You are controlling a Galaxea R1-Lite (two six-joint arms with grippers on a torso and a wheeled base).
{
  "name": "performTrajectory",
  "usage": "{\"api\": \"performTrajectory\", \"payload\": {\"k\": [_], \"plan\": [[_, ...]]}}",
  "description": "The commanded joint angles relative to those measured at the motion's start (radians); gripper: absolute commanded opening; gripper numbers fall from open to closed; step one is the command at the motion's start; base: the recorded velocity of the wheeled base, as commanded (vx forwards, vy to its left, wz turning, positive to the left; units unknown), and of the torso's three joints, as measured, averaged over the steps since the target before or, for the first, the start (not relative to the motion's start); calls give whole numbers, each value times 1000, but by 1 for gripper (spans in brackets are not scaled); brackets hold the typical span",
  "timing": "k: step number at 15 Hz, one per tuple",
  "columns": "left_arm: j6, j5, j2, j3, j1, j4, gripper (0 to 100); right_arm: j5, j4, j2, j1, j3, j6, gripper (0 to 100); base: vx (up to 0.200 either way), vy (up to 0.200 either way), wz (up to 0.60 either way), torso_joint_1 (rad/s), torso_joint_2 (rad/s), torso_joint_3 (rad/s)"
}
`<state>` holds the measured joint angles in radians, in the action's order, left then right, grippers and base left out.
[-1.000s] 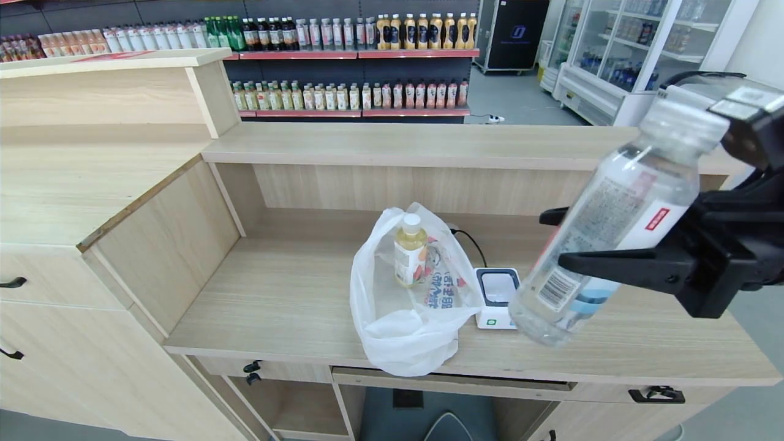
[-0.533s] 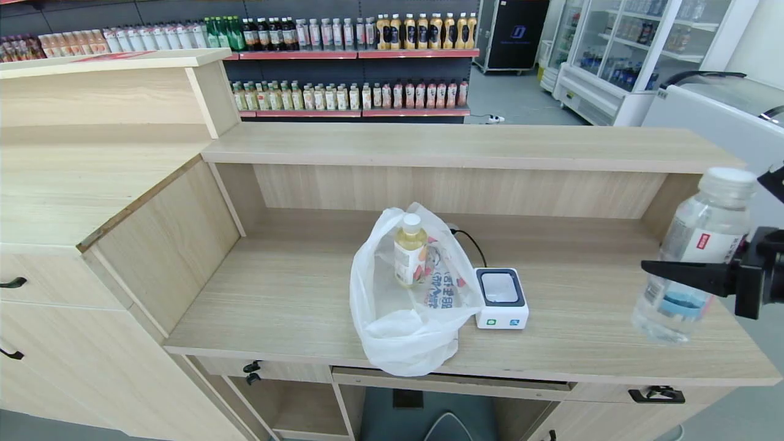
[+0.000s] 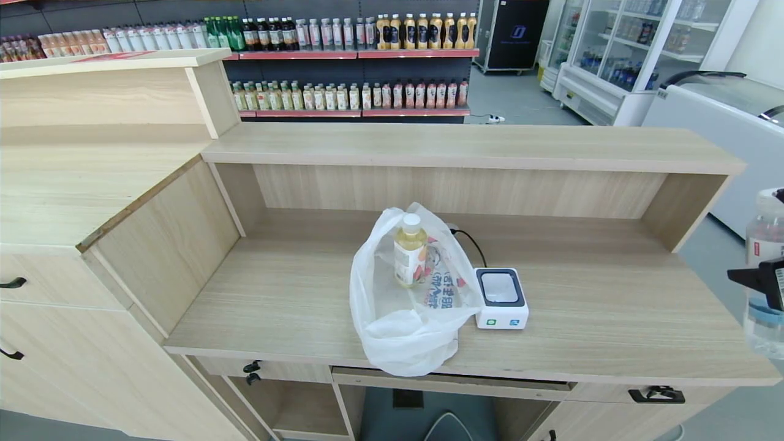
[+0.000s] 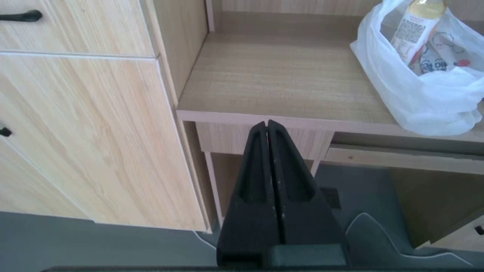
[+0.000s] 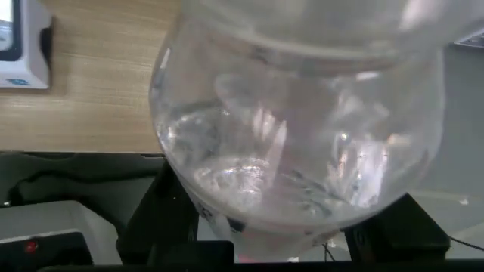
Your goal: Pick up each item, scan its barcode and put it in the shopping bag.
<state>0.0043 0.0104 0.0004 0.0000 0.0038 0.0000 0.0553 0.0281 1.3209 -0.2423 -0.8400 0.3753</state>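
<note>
while hanging upright at the right end of the counter (image 3: pixel 612 331), grasped around the middle by the right gripper (image 3: pixel 762 278): clear water bottle (image 3: pixel 765 236). well apart from the scanner (image 3: pixel 501 298) and the shopping bag (image 3: pixel 398 334) just beside it. inside the bag, standing upright, a yellow drink bottle (image 3: pixel 410 251). left gripper (image 4: pixel 268 132) clenched on nothing, low before the counter front.

Left gripper (image 4: pixel 267 128): black fingers pressed flat together, no gap, nothing between them, below the front edge of the wooden counter (image 4: pixel 272 75). White shopping bag (image 4: pixel 423 94) sits on the counter, mouth open, with a bottle of yellow drink (image 4: pixel 414 26) upright inside. Light-wood cabinet (image 4: pixel 83 128) adjoins the counter; black handle (image 4: pixel 19 15) on its drawer.
</note>
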Motion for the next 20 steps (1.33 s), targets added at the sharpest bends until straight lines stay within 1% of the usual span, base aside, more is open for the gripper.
{"api": "performTrajectory", "payload": {"k": [1, 4, 5, 6, 7, 9, 10, 12, 13, 14, 15, 16, 17, 18, 19, 20], "plan": [[0, 0, 0, 0, 1, 0, 0, 28, 9, 23, 2, -25, 13, 0, 0, 0, 0, 0, 0, 0], [-1, 0, 0, 0, 1, 0, 0, 31, -8, 32, 5, -48, 20, 0, 0, 0, 0, 0, 0, 0], [0, 0, 0, 0, 1, 0, 0, 29, -8, 32, 5, -57, 50, 0, 0, 0, 0, 0, 0, 0], [0, 0, 0, 0, 1, 0, 0, 18, -10, 34, 3, -74, 89, 0, 0, 0, 0, 0, 0, 0], [0, 0, 0, 0, 1, 0, 0, 11, -11, 37, 5, -73, 119, 0, 0, 0, 600, 7, 2, 7], [-1, 0, 0, 0, 1, 0, 0, 3, -59, 54, 11, -65, 215, 0, 0, 0, 600, 2, 0, 5], [0, 0, 0, 0, 1, 0, 0, -17, -79, 67, 18, -64, 274, 0, 0, 0, 600, 2, 7, -2], [0, 0, 0, 0, 1, 0, 0, -88, -171, 97, 18, -45, 381, 0, 0, 0, 600, 5, 2, 2], [0, 0, 0, 0, 1, 0, 0, -130, -214, 115, 18, -44, 432, 0, 0, 0, 600, 7, 7, 2], [-1, 0, 0, 0, -1, 0, 0, -218, -235, 126, 17, -41, 467, 0, 0, 0, 600, 12, 2, 2], [0, 0, 0, 0, 1, 0, 0, -305, -238, 138, 6, -42, 525, 0, 0, 0, 0, 0, 0, 0], [0, 0, 0, 0, 1, 0, 0, -400, -246, 163, -28, -48, 646, 0, 0, 0, 0, 0, 0, 0], [0, 0, 0, 0, 1, 0, 0, -400, -246, 163, -28, -48, 646, 0, 0, 0, 0, 0, 0, 0], [-1, 0, 0, 0, 1, 0, 0, -609, -251, 221, -69, -62, 789, 0, 0, 0, 0, 0, 0, 0], [-1, 0, 0, 0, 1, 0, 0, -683, -246, 232, -81, -67, 844, 0, 0, 0, 0, 0, 0, 0], [0, 0, 0, 0, 1, 0, 0, -753, -249, 251, -97, -62, 929, 0, 0, 0, 0, 0, 0, 0]]}}
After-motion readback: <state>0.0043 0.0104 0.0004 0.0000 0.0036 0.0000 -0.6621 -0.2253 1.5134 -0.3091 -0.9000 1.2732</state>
